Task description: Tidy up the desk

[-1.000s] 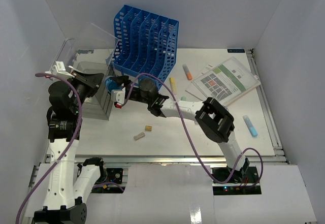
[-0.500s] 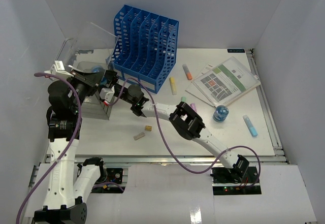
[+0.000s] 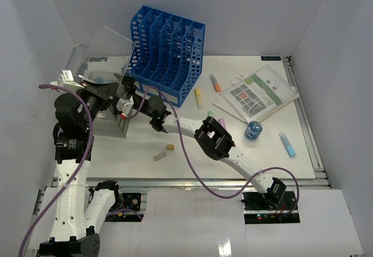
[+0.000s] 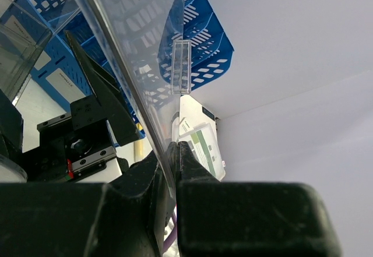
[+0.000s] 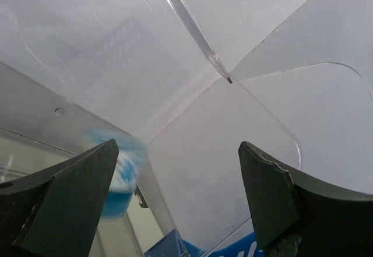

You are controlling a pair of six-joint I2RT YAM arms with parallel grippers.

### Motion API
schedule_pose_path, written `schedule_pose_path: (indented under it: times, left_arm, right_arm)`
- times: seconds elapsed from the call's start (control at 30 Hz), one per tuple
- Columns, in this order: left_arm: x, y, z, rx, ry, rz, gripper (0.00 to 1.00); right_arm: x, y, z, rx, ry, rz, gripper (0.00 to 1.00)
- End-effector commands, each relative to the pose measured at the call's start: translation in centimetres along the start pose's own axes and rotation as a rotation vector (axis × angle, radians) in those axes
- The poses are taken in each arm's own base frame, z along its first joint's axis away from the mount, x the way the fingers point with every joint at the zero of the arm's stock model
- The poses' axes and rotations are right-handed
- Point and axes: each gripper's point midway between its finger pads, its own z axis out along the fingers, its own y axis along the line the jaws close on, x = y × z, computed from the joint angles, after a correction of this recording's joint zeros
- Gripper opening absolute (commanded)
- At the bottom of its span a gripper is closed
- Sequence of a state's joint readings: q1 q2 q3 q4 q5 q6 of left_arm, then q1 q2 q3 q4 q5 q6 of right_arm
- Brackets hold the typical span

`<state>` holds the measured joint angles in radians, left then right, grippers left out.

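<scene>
Pinching the edge of a clear lid (image 4: pixel 134 53), the left gripper (image 4: pixel 173 152) has both fingers closed on the thin plastic. It holds the lid tilted up over a clear box (image 3: pixel 108 126) at the far left of the desk (image 3: pixel 116 158).

The right gripper (image 5: pixel 178 152) has its fingers spread wide with nothing between them. Its arm reaches across from the right to the mouth of that box, close beside the left gripper.

In the right wrist view a blurred blue object (image 5: pixel 119 169) shows low by the finger on the left, among clear plastic walls. Whether it rests inside the box I cannot tell.

Just right of the box stands a blue file rack (image 3: pixel 169 47), upright at the far side. Right of it lie a yellow marker (image 3: pixel 199 98) and an orange marker (image 3: pixel 215 83), then a printed sheet (image 3: pixel 256 92) toward the far right. A blue round container (image 3: pixel 253 130) sits at the sheet's near edge, and a light blue marker (image 3: pixel 287 144) lies near the right edge.

Nearer the middle, a tan block (image 3: pixel 170 147) and a grey block (image 3: pixel 159 156) lie close together. The desk spans the white-walled booth, its metal rail (image 3: pixel 192 181) at the near edge by the arm bases.
</scene>
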<state>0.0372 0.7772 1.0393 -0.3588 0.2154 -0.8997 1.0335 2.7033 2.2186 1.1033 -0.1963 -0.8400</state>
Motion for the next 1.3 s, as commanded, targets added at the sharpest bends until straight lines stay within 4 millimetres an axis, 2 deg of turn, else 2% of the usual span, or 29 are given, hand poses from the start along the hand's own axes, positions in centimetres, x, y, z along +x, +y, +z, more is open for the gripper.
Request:
schedule_pose_path:
  times: [0.0,0.07,0.13,0.27,0.37,0.5,0.6,0.67,0.73,0.8,0.87,0.97,1.07,1.13,1.27]
  left_arm:
    - [-2.9,-4.1,-1.7,0.129,-0.105,0.072,0.14]
    - [-2.9,-3.9,-1.6,0.124,-0.103,0.076,0.14]
    - [-3.0,-4.1,-1.7,0.126,-0.105,0.079,0.14]
    - [-3.0,-4.1,-1.7,0.121,-0.105,0.091,0.14]
    - [-2.9,-3.9,-1.8,0.115,-0.103,0.094,0.14]
    - [-2.7,-3.8,-1.9,0.118,-0.100,0.095,0.14]
    - [-2.8,-3.9,-2.1,0.122,-0.102,0.102,0.14]
    - [-2.7,-3.7,-2.3,0.110,-0.096,0.119,0.14]
    - [-2.7,-3.7,-2.5,0.104,-0.099,0.132,0.14]
    - [-2.7,-3.7,-2.5,0.106,-0.095,0.138,0.14]
    - [-2.6,-3.7,-2.5,0.110,-0.091,0.137,0.14]
    - [-2.3,-3.6,-2.5,0.112,-0.085,0.129,0.14]
    - [-1.9,-3.3,-2.3,0.112,-0.075,0.123,0.14]
    - [-1.7,-3.0,-2.3,0.108,-0.070,0.119,0.14]
    - [-1.2,-2.4,-2.1,0.101,-0.063,0.111,0.14]
  right_arm:
    - [-2.9,-2.8,0.3,0.061,-0.086,0.011,0.90]
    - [-4.9,-4.3,0.4,0.061,-0.126,0.012,0.90]
    - [-6.6,-4.8,-0.4,0.010,-0.134,0.024,0.90]
    - [-8.4,-3.6,-3.1,-0.185,-0.076,0.045,0.90]
    - [-8.0,-3.7,-5.3,-0.240,0.027,0.013,0.90]
    - [-6.2,-4.0,-9.9,-0.326,0.214,0.014,0.90]
    - [-4.7,-3.8,-13.5,-0.439,0.418,0.058,0.90]
    - [-3.0,-3.2,-18.7,-0.588,0.669,0.188,0.94]
    - [-2.6,-4.1,-24.0,-0.636,0.847,0.315,0.96]
    - [-2.4,-5.5,-27.5,-0.600,0.960,0.401,0.96]
    - [-2.0,-6.6,-33.0,-0.550,1.177,0.535,0.94]
    - [-2.1,-9.0,-39.2,-0.405,1.411,0.735,0.92]
    - [-2.4,-11.9,-44.8,-0.233,1.560,0.744,0.90]
    - [-3.1,-13.8,-47.6,-0.155,1.636,0.648,0.90]
    - [-3.7,-16.6,-51.0,-0.080,1.729,0.535,0.90]
